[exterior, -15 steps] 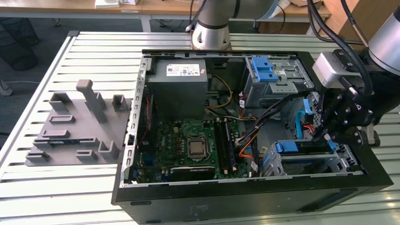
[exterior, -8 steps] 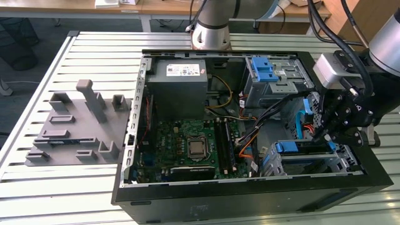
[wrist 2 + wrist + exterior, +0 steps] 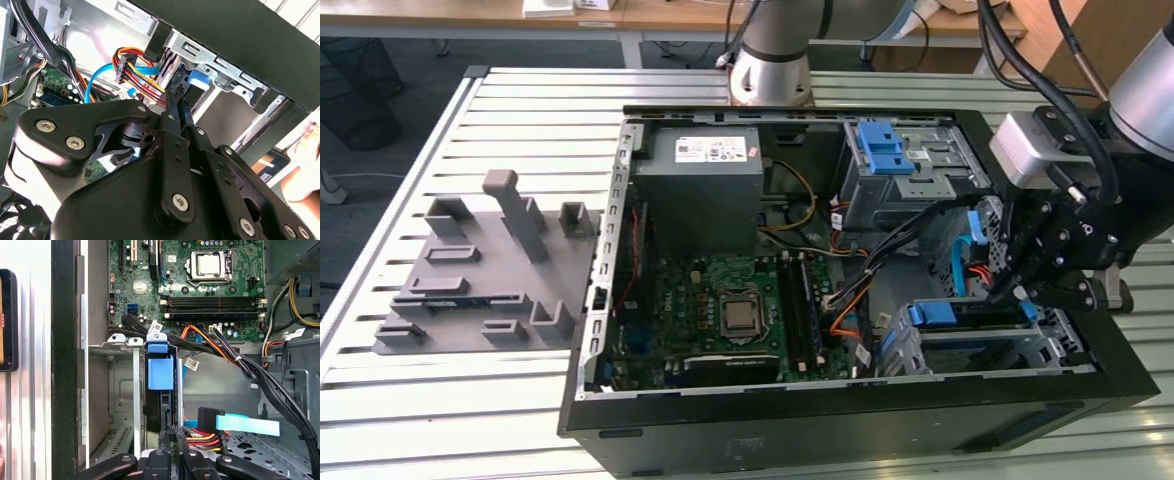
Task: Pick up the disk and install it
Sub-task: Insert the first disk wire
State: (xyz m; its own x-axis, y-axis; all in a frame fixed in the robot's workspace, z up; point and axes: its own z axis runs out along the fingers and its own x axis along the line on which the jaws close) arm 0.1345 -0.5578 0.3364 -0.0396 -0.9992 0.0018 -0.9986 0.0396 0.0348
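Observation:
The disk (image 3: 159, 412) stands on edge in a slot of the metal drive cage (image 3: 122, 342) at the case's front corner, its blue bracket tab (image 3: 160, 372) on top. In the exterior view the disk (image 3: 947, 315) sits low on the right, and its blue tab (image 3: 199, 79) also shows in the second wrist view. My gripper (image 3: 172, 437) is right at the end of the disk nearest it. Its black fingers (image 3: 172, 120) lie close together, and something thin seems to be between them. In the exterior view the gripper (image 3: 1007, 290) hangs over the cage's far side.
The open case holds a grey power supply (image 3: 704, 180), a green motherboard (image 3: 734, 310) and an upper bay with a blue latch (image 3: 887, 150). Black and coloured cables (image 3: 250, 370) run beside the cage. A grey fixture plate (image 3: 487, 270) lies on the exterior view's left. A hand (image 3: 305, 165) is outside the case.

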